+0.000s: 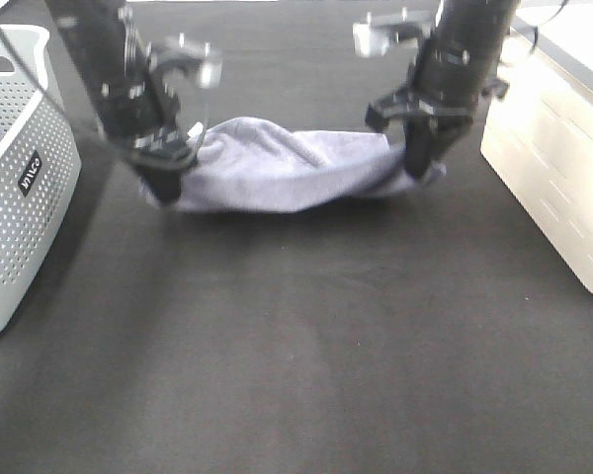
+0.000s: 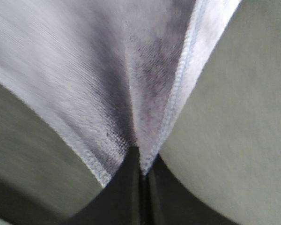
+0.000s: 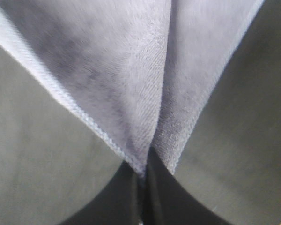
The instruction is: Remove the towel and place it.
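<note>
Two black robot arms hold the grey-lavender towel (image 1: 287, 168) slung between them over the far side of the dark tabletop (image 1: 306, 355). The left gripper (image 1: 166, 168) pinches one end and the right gripper (image 1: 422, 158) the other. Each wrist camera shows black fingers pressed together on a fold of cloth close to the stitched hem. The middle of the towel sags low; whether it brushes the table cannot be told from the high view. A grey perforated basket (image 1: 20, 178) stands at the left edge and a white box (image 1: 563, 168) at the right, both apart from the cloth. The risks from here look plain. Each grip takes only a narrow bite near the hem, so a pull of the arms apart, or a quick swing, could draw the soft cloth out of one pair of fingers and leave it dangling from the other — and a low carry could drag the sagging belly along the table, bunching the towel before it is laid down.
</note>
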